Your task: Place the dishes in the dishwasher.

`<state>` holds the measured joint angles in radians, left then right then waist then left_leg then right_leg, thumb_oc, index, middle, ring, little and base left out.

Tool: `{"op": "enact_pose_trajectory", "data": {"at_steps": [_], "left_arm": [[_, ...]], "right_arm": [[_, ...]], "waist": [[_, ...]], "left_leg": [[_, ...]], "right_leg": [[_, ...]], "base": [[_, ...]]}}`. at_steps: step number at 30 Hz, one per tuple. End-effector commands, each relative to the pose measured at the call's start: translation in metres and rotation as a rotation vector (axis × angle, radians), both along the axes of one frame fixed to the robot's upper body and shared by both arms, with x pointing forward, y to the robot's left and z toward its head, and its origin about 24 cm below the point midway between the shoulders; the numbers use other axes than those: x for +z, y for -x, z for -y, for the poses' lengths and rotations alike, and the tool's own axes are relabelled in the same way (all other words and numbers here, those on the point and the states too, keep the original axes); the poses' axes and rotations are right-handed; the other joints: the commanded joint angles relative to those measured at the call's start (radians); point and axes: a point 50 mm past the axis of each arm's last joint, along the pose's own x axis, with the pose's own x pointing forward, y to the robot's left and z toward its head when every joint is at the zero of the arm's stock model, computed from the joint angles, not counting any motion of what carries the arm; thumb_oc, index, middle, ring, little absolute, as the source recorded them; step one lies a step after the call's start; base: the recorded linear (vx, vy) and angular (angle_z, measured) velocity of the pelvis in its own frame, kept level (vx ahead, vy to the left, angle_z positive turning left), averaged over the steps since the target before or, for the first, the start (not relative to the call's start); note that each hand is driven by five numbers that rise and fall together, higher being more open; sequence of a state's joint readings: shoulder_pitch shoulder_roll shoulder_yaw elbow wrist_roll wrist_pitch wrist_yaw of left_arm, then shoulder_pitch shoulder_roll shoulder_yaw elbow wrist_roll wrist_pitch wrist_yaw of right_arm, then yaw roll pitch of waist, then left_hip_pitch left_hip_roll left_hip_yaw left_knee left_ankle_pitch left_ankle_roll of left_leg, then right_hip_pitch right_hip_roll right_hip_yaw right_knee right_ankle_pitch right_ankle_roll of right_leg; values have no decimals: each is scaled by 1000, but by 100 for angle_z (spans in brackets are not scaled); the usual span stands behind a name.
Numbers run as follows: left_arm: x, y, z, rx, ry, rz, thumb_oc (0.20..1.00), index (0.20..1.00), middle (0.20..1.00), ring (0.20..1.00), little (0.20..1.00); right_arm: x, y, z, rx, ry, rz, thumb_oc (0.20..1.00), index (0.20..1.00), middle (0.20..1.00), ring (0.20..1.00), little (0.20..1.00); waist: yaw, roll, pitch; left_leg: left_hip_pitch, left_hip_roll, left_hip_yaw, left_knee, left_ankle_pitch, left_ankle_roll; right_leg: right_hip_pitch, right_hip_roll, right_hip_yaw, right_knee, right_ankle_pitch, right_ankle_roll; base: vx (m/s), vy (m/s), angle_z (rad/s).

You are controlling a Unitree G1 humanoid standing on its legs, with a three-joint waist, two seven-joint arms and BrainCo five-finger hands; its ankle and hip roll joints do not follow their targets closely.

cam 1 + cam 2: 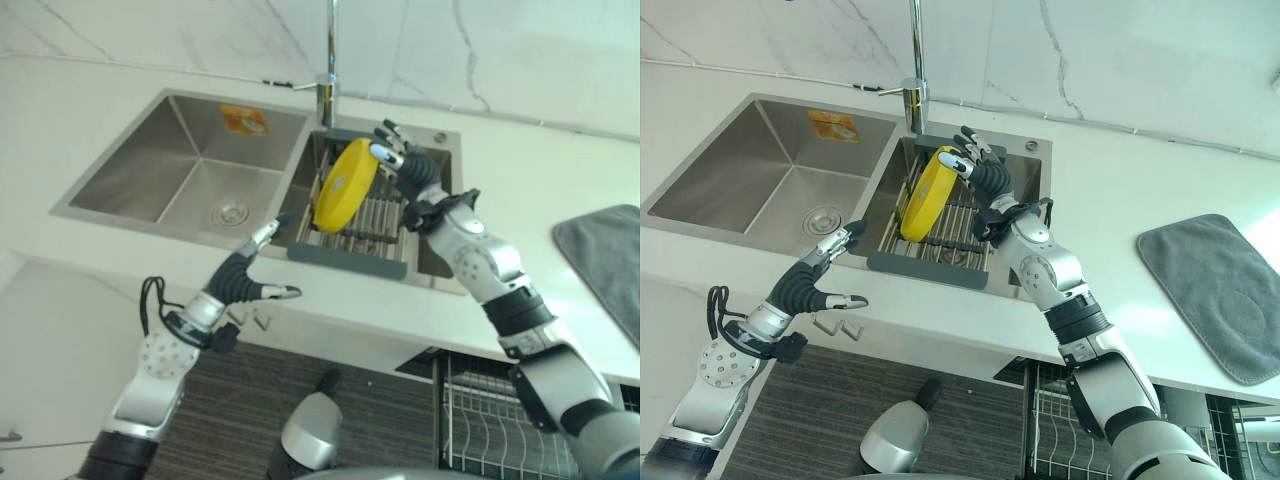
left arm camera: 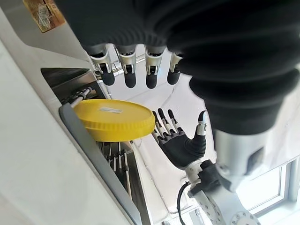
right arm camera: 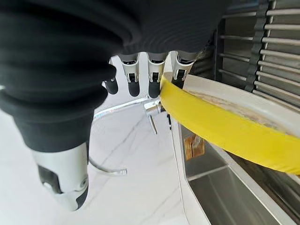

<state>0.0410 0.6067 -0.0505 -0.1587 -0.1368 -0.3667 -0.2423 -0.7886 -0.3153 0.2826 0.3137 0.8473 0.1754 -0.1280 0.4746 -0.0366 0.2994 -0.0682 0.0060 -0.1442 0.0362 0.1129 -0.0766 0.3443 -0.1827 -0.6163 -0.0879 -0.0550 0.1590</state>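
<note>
A: Entry one, the largest item?
B: Sink (image 1: 130, 170), steel, two basins, upper left to centre of the head views. A drying rack (image 1: 372, 228) sits in the smaller basin.

A: Dishwasher?
B: A wire basket (image 1: 1065, 440) shows at the lower right, below the counter.

A: The dish?
B: One yellow plate (image 1: 345, 186), round, pale inner face, standing on edge in the rack, tilted.

A: Hands?
B: Right hand (image 1: 985, 178) at the plate's upper rim, fingers straight and spread, one tip touching the rim; no clasp yet. Left hand (image 1: 245, 270) at lower left by the counter edge, fingers relaxed, empty.

A: Step?
B: Apparently reaching to pick up. Next calls for closing fingers and thumb across the rim, then lifting clear of the rack.
</note>
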Motion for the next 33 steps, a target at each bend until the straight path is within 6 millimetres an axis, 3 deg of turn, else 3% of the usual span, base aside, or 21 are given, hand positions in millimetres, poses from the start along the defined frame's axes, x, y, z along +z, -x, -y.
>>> {"op": "enact_pose_trajectory", "data": {"at_steps": [1, 11, 15, 27, 33], "left_arm": [[-3, 11, 11, -81, -11, -14, 1000, 1000, 1000, 1000, 1000], [-4, 10, 13, -87, -4, -9, 1000, 1000, 1000, 1000, 1000], [-5, 9, 15, -85, 5, -4, 1000, 1000, 1000, 1000, 1000], [-9, 6, 24, -87, 25, -1, 1000, 1000, 1000, 1000, 1000], [-10, 4, 26, -81, 32, 5, 1000, 1000, 1000, 1000, 1000]], "right_arm": [[-6, -3, -4, 8, -49, -33, 1000, 1000, 1000, 1000, 1000], [-18, -10, -2, -32, -141, -85, 1000, 1000, 1000, 1000, 1000], [-17, -10, -6, -62, -289, -109, 1000, 1000, 1000, 1000, 1000], [-8, -2, -45, 8, -587, -216, 1000, 1000, 1000, 1000, 1000], [-6, 2, -60, 5, -622, -253, 1000, 1000, 1000, 1000, 1000]], "waist": [[18, 34, -110], [31, 43, -97], [32, 51, -92], [31, 72, -88], [35, 76, -85]], "left_leg": [[50, 47, -24, -112, -24, -5], [37, 37, -33, -112, -17, 0], [31, 33, -35, -113, -15, 4], [24, 30, -35, -112, -11, 8], [20, 28, -40, -112, -9, 10]], "right_leg": [[-20, -25, 25, 113, -55, -6], [-26, -29, 20, 113, -48, -1], [-36, -37, 20, 116, -42, -1], [-58, -52, 29, 125, -35, -1], [-65, -53, 35, 128, -35, -3]], "base": [[0, 0, 0], [0, 0, 0], [0, 0, 0], [-3, 2, 0], [0, 0, 0]]}}
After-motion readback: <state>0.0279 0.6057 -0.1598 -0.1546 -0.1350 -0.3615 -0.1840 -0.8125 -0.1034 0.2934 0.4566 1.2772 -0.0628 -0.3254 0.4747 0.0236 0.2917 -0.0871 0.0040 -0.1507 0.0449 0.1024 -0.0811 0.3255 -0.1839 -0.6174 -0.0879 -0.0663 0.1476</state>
